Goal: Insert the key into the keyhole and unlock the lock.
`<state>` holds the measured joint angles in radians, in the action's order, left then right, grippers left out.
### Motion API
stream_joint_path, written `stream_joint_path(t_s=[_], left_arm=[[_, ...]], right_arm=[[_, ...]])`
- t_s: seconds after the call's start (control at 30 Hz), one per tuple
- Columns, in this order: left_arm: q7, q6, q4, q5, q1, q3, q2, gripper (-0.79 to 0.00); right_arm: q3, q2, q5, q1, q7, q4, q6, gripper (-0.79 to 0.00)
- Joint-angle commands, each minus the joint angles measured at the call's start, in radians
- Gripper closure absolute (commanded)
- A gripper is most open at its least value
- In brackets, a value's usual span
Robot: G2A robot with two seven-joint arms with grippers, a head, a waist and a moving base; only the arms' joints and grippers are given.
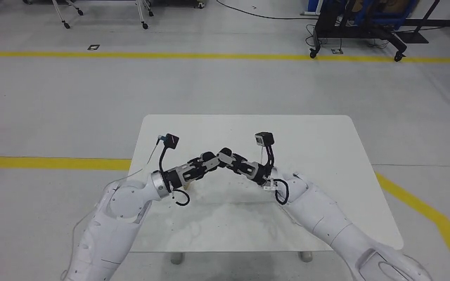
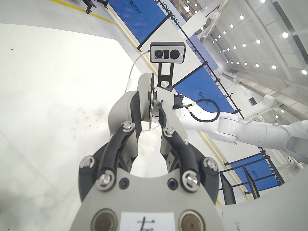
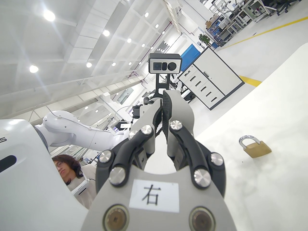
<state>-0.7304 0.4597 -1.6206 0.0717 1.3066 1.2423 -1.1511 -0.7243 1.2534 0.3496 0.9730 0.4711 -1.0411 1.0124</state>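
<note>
A brass padlock with a silver shackle lies on its side on the white table, off to one side of both grippers. The two grippers meet nose to nose above the table's middle. My right gripper is shut, its ribbed pads pressed together; I cannot tell whether a key is pinched between them. My left gripper is open, its fingers straddling the right gripper's tips. From above, the left gripper and right gripper touch ends.
The table has bare surface all around the arms. A yellow floor line runs past both table sides. Blue barrier panels and a cabinet stand well off in the hall.
</note>
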Motion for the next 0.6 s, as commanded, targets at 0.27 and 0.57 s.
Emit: stream_joint_path(t_s=[0.27, 0.57], left_arm=[[-0.015, 0.012, 0.000, -0.040, 0.002, 0.001, 0.005, 0.000], [-0.006, 0.005, 0.000, -0.044, 0.002, 0.006, 0.010, 0.000]], right_arm=[[-0.053, 0.010, -0.004, 0.024, 0.033, 0.000, 0.000, 0.000], [-0.084, 0.021, 0.002, 0.038, 0.076, 0.001, 0.000, -0.166]])
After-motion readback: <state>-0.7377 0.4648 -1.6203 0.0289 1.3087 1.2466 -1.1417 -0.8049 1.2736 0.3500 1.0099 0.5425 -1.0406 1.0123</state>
